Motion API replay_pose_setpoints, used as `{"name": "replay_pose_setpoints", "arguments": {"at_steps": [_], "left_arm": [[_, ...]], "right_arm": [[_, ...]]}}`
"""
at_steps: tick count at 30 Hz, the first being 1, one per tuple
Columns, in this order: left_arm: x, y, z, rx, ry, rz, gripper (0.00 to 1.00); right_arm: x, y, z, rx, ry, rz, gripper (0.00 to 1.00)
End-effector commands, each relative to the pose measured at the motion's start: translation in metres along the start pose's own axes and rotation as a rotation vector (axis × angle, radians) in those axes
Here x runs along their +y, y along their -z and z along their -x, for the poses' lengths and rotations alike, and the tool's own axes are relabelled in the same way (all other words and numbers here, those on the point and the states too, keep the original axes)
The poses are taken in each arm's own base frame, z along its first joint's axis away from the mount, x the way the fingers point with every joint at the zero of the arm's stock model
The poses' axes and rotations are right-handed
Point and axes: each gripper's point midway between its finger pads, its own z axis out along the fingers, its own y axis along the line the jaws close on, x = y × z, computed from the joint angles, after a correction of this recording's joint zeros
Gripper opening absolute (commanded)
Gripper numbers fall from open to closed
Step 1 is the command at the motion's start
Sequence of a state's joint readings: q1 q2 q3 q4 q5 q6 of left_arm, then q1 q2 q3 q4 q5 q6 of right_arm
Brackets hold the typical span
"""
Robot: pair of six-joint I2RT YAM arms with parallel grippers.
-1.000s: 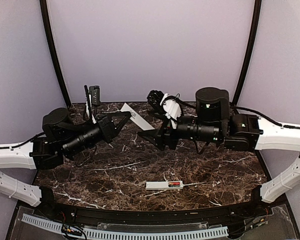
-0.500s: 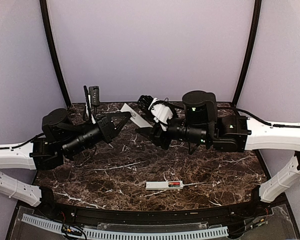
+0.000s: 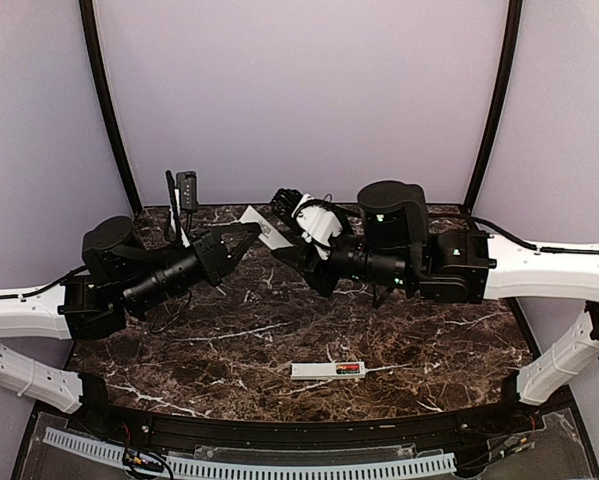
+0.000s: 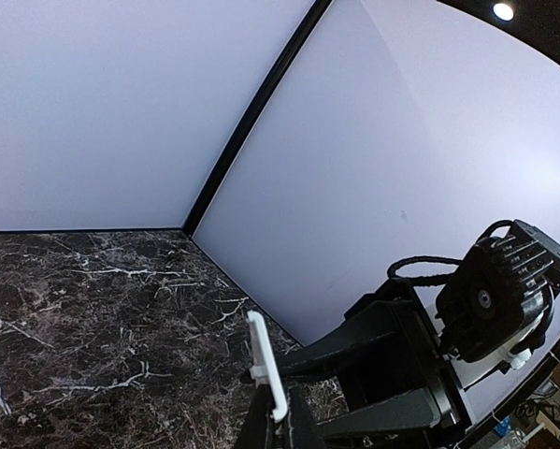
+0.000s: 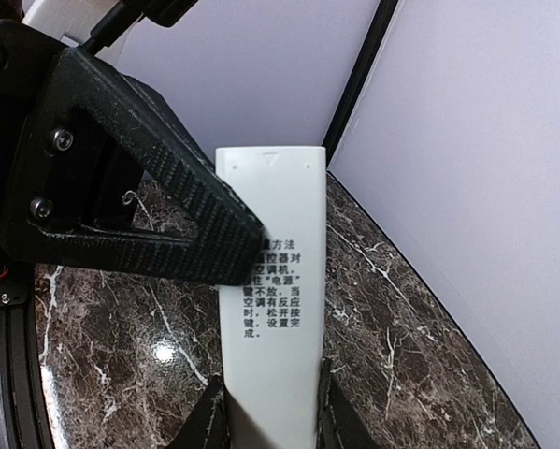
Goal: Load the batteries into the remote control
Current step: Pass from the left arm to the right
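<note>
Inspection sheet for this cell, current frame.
Surface: dark marble table, no spills seen.
Job's things: remote control near the front edge, red batteries showing in its open bay.
Clutter: none seen on the table.
Pincers: left pincer pinches the white cover strip by its faces; right pincer grips its edges.
Cables: black cable along right arm.
Surroundings: lilac walls, black frame posts.

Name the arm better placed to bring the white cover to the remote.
Right, probably: the right gripper has closed on the white cover's edges; the left gripper still pinches its faces.
</note>
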State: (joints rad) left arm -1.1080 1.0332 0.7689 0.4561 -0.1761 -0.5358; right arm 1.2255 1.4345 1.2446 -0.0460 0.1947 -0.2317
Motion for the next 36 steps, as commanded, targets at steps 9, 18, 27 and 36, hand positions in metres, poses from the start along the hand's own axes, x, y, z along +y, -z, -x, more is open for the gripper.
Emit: {"name": "replay_pose_setpoints", "arguments": {"at_steps": [9, 18, 27, 36], "left_arm": [[-0.009, 0.003, 0.007, -0.021, -0.001, -0.047, 0.00], [-0.006, 0.004, 0.006, -0.020, -0.005, -0.037, 0.00], [0.019, 0.020, 0.006, -0.014, -0.126, 0.089, 0.69], [0.038, 0.040, -0.054, 0.286, -0.529, 0.075, 0.73]], "right_arm": [[-0.005, 0.002, 0.016, -0.028, -0.043, -0.018, 0.32], [-0.007, 0.007, 0.018, -0.042, -0.066, -0.018, 0.05], [-0.012, 0.017, -0.024, 0.128, -0.118, 0.112, 0.00], [0.035, 0.043, -0.137, 0.536, -0.056, 0.486, 0.01]]}}
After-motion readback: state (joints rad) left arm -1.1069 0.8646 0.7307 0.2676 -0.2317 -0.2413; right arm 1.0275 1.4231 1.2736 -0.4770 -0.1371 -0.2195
